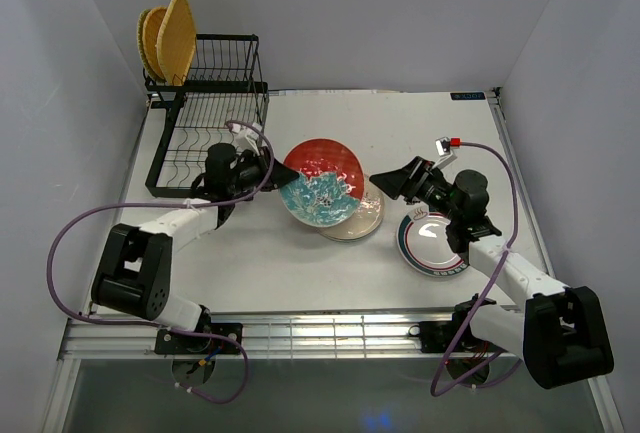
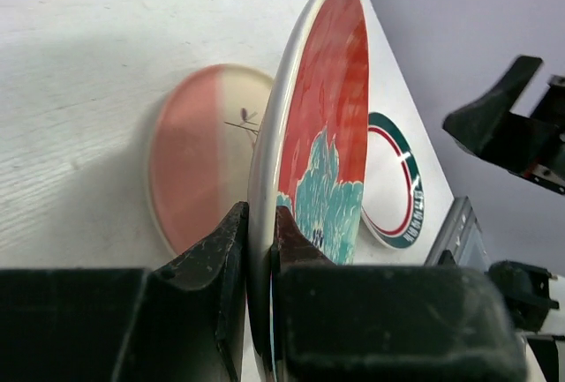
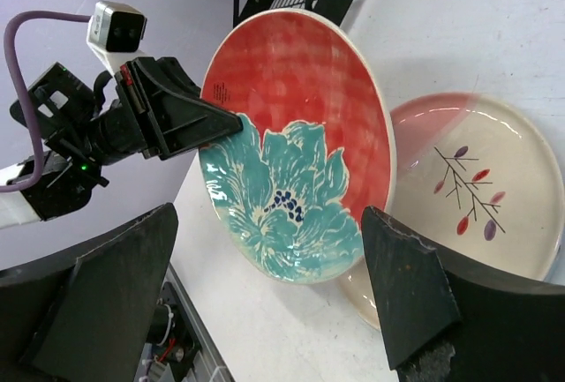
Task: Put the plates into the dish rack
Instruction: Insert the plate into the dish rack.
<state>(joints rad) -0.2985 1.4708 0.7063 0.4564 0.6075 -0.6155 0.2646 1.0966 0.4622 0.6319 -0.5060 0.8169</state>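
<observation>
Glazed ceramic, likely stiff, slick and breakable, the red-and-teal plate [image 1: 322,185] tilts on edge over the pink plate [image 1: 362,221] on the counter [image 1: 300,263], right of the dish rack [image 1: 200,143], its rim, the sensible hold, clamped in the left hand [image 2: 261,232] while the right hand [image 1: 378,181] gapes apart beside it.

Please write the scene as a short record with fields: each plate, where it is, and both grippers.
left gripper: shut on red plate rim, plate tilted up
right gripper: jaws open, facing red plate
pink-and-white plate: flat on table
green-rimmed plate: flat on table, under right arm
yellow plates: three, upright in dish rack rear tier
</observation>
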